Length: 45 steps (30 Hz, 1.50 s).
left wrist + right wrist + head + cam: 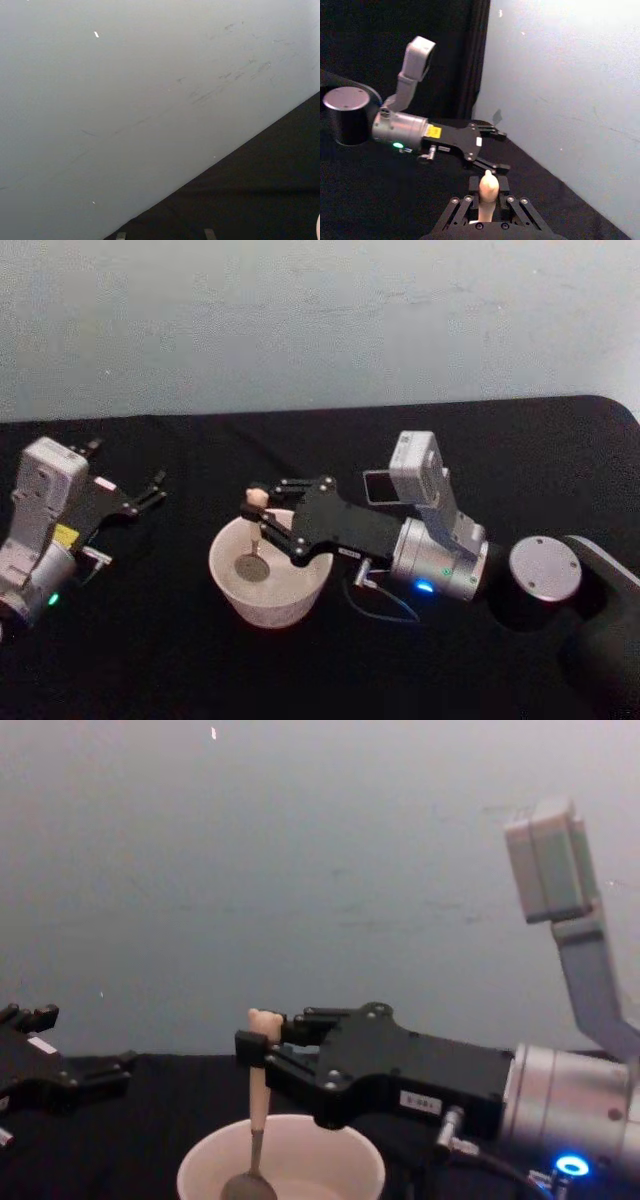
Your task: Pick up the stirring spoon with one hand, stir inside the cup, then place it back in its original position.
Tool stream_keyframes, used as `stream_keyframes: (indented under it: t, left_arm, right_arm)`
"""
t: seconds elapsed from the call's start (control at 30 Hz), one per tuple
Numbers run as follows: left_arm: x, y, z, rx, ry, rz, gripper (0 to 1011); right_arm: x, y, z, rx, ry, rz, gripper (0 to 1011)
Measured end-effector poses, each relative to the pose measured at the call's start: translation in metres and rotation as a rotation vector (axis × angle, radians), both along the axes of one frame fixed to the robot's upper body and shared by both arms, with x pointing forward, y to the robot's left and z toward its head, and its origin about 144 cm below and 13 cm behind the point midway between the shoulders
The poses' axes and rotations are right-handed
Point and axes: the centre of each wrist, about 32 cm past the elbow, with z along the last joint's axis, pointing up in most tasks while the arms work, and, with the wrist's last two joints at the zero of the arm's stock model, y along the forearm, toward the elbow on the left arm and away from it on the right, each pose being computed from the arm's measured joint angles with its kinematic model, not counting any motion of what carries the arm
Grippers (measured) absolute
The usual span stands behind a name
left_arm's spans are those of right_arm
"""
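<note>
Head view: the right gripper [262, 523] reaches in from the right over the black table [480, 660], its jaws clamped on the upper handle of the spoon [254, 540]. The spoon stands nearly upright, with its round metal bowl low inside the cup [270, 612]. The cup sits near the table's middle. The left gripper [125, 468] is at the left side, well apart from the cup, with its fingers spread wide and nothing between them.

Left wrist view: a pale wall [125, 100] and a strip of the table [260, 195].

Right wrist view: the right gripper [488, 186] is closed narrowly on the beige handle of the spoon [488, 192], and the handle's top rises above the jaws. Farther off, the left gripper [499, 150] lies level above the table with its fingers apart.

Chest view: the right gripper [262, 1050] grips the spoon [258, 1105] just below its top. The handle drops straight into the cup [200, 1170], with the metal bowl below the rim. Whether the bowl touches the cup's bottom cannot be told from here. The left gripper [70, 1045] is at the left edge, fingers apart.
</note>
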Motion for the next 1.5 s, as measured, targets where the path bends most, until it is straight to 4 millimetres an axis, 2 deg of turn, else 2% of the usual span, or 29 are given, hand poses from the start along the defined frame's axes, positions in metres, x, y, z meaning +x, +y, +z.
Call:
stream_keyframes:
  t: [0.27,0.67,1.13,1.5]
  left_arm:
    - [0.0,0.0,0.0,0.0,0.0,0.0,1001]
    - [0.0,0.0,0.0,0.0,0.0,0.0,1001]
    - [0.0,0.0,0.0,0.0,0.0,0.0,1001]
    - [0.0,0.0,0.0,0.0,0.0,0.0,1001]
  right_arm:
    - [0.012,0.0,0.0,-0.002,-0.005,-0.05,213]
    - [0.015,-0.011,-0.003,-0.012,-0.011,-0.088,213]
    - [-0.001,-0.037,0.001,-0.002,-0.005,-0.11,213]
    - [-0.021,-0.04,-0.002,-0.007,0.027,-0.076,213]
